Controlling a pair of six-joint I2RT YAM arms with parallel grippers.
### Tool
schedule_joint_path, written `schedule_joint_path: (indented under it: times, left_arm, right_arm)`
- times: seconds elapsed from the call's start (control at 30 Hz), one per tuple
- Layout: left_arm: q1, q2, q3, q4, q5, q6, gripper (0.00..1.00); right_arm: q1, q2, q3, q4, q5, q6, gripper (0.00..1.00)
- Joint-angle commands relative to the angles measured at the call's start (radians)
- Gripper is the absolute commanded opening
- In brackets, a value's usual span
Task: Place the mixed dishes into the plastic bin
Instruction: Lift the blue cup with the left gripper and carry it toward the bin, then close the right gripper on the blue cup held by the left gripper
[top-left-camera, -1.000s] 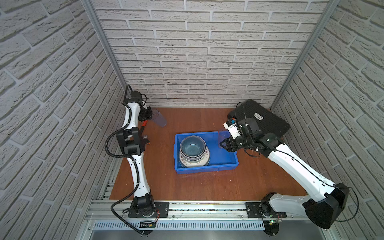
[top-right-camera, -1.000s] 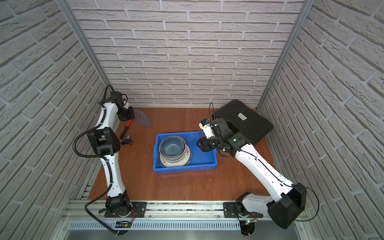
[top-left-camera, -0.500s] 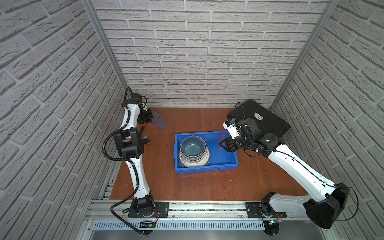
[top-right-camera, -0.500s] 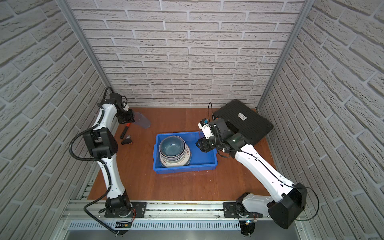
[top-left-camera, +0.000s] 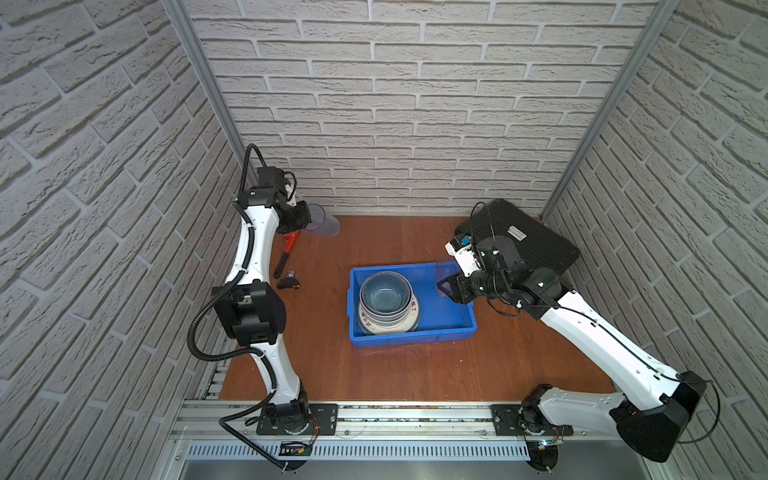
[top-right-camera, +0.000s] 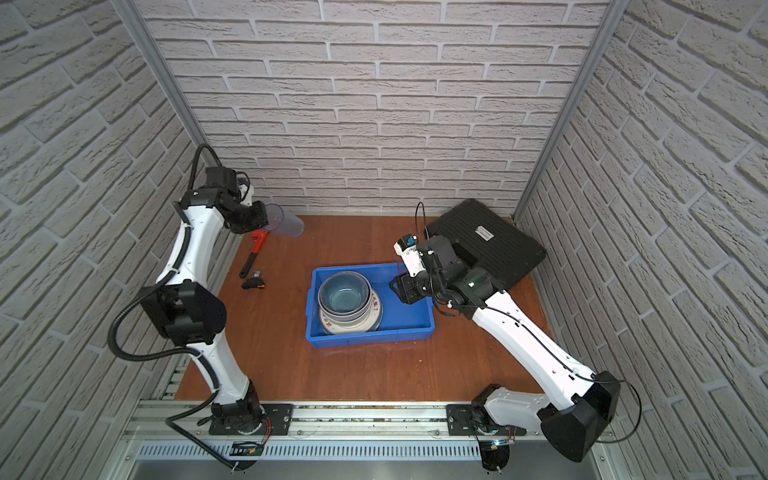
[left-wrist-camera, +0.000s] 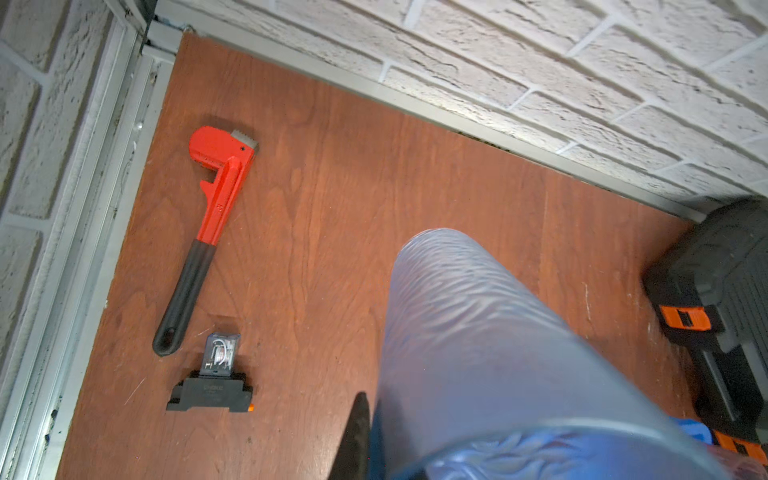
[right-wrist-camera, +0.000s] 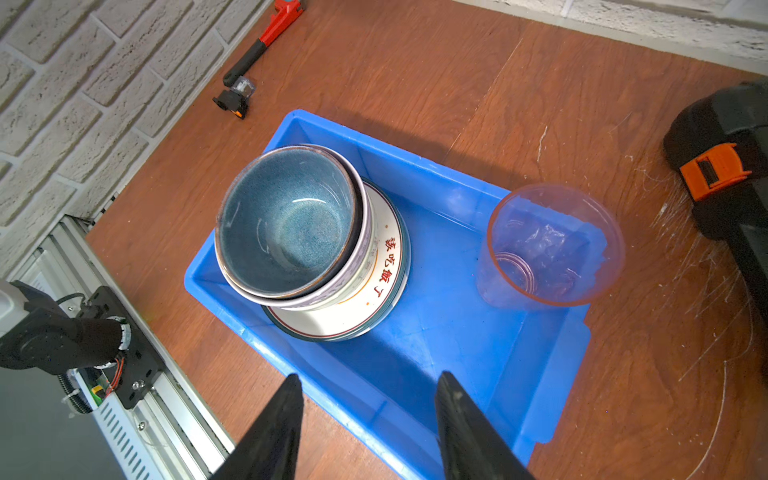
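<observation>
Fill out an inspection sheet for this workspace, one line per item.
Surface: wooden table, white scratches beside the tool case.
Job's things: blue bin holds a blue-grey bowl nested on other bowls over a lettered plate; a clear tumbler stands in one corner; second tumbler is held tilted above the table.
Clutter: red pipe wrench, black relay module, black tool case, all outside the bin.
Grippers: left tool shut on the second tumbler; right tool open, empty, over the bin.
Cables: black hose loops off the left arm; no snag seen.
Surroundings: brick-pattern walls, front metal rail.
</observation>
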Motion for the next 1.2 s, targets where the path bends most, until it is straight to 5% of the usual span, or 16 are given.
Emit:
schedule_joint_path:
  times: [0.0, 0.77, 1.17]
  left_arm:
    - [-0.056, -0.089, -0.045, 0.056, -0.041, -0.005, 0.00]
    - [-0.617, -0.449, -0.344, 0.227, -0.522, -0.134, 0.00]
    - [-0.767, -0.494, -0.396, 0.293, -0.672, -0.196, 0.00]
  right_arm:
    - [0.020, -0.029, 0.033, 0.064, 0.021, 0.029, 0.52]
    - [0.217, 0.225, 0.305, 0.313, 0.186, 0.144, 0.51]
    - [0.248, 0.239, 0.303, 0.350, 0.307, 0.163, 0.51]
